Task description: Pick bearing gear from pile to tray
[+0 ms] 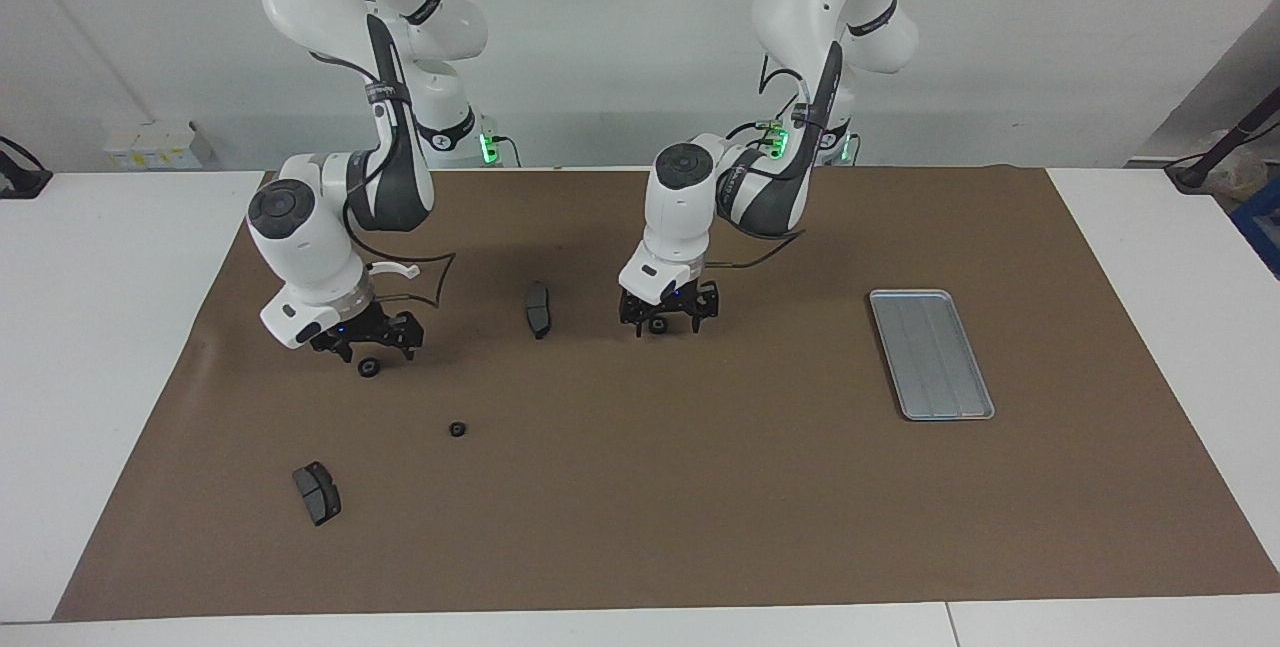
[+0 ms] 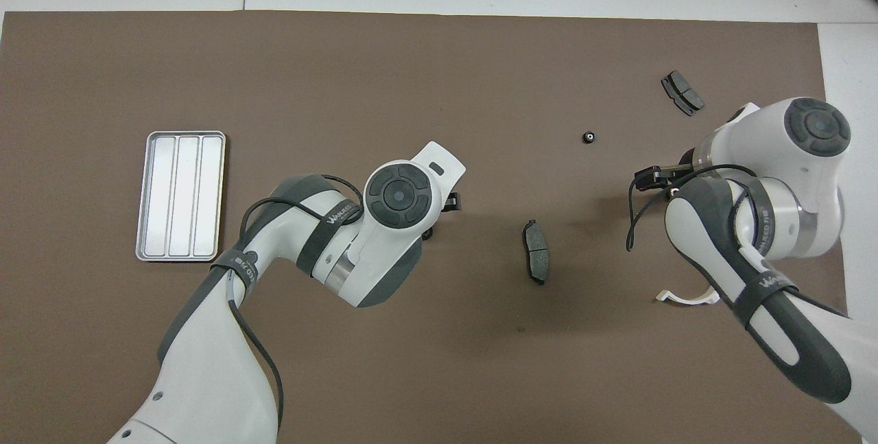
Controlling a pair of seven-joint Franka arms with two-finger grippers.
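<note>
Brown matting covers the worktop [image 1: 700,507], and on it, toward the left arm's end, I see the silver tray [image 1: 931,354] with nothing in it. Both arms are down low. My left end effector [image 1: 658,315] hangs with its jaws spread wide astride a small black ring [image 1: 658,325], apparently not yet gripping. My right end effector [image 1: 362,339] is likewise open and carries nothing, low over a second ring [image 1: 369,368] that lies just beside its fingertips. A white bracket [image 2: 688,294] shows by the right arm, one dark brake pad [image 1: 538,309] lies between the two arms, another pad [image 1: 316,492] sits farther out, and a third ring [image 1: 457,429] lies alone. I judge these rings light, rigid and smooth, likely to skate or roll if nudged, so I would pinch across the outer rim, squarely centred.
</note>
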